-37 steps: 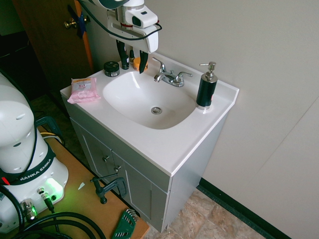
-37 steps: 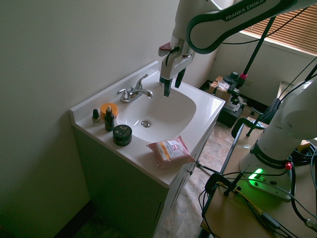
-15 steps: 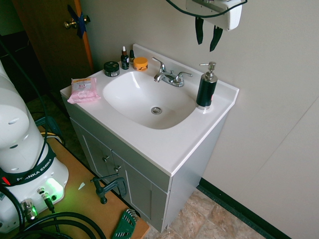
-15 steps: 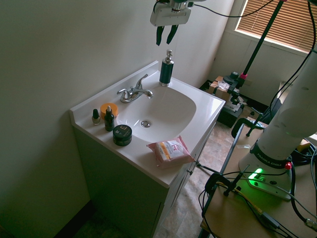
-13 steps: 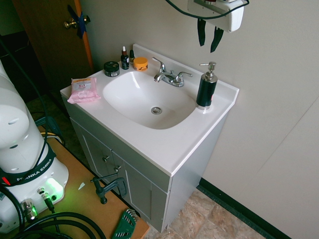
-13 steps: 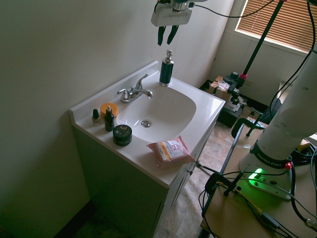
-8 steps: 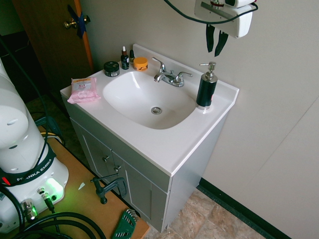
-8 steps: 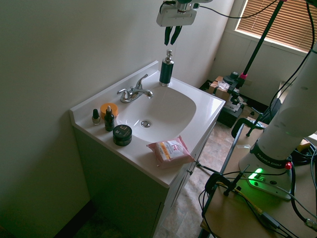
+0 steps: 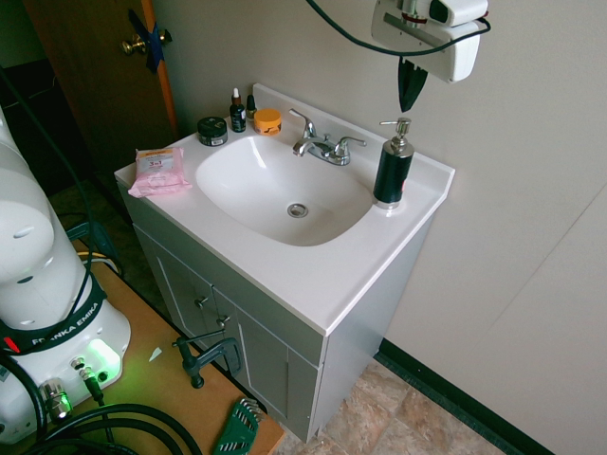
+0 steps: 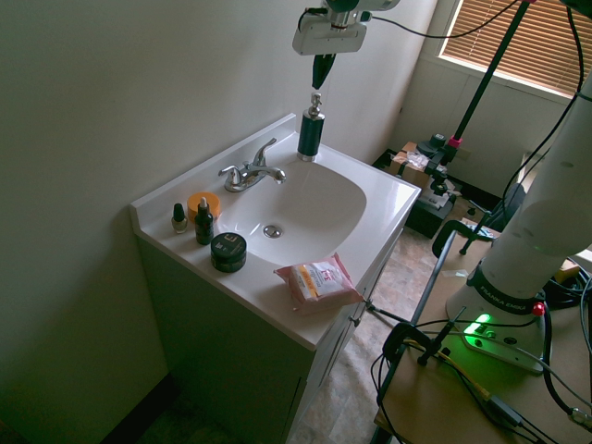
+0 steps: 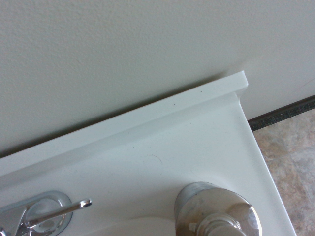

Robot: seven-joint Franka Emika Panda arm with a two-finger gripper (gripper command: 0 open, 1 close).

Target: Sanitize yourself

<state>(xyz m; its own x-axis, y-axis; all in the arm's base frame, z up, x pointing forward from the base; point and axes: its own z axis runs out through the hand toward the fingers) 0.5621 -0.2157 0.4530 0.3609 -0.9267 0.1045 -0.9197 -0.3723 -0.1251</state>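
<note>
The pincer (image 9: 410, 95) hangs above the pump bottle (image 9: 392, 171), its two black fingers drawn together to a narrow point and holding nothing. It points straight down, tip a little above the silver pump head (image 10: 314, 99) and not touching it in either exterior view. The wrist view looks down on the pump head (image 11: 218, 211) from close by, with the faucet handle (image 11: 59, 210) off to one side and the wall behind.

The arm (image 10: 541, 222) itself, the thing to be sanitized, rises from its base beside the bench (image 9: 322, 275) and reaches over the sink (image 9: 285, 185). The bottle stands upright at the back corner of the bench, beside the faucet (image 9: 322, 147) and near the wall.

The step in hand looks like lining up over the dispenser to press it. The next move probably calls for a straight descent so the closed fingertips land squarely on the pump head, then a firm push down. The head is small and rounded, so an off-centre touch could slip off or tip the bottle. Its spout appears to face the basin, so whatever comes out would likely fall there rather than on the pincer.
</note>
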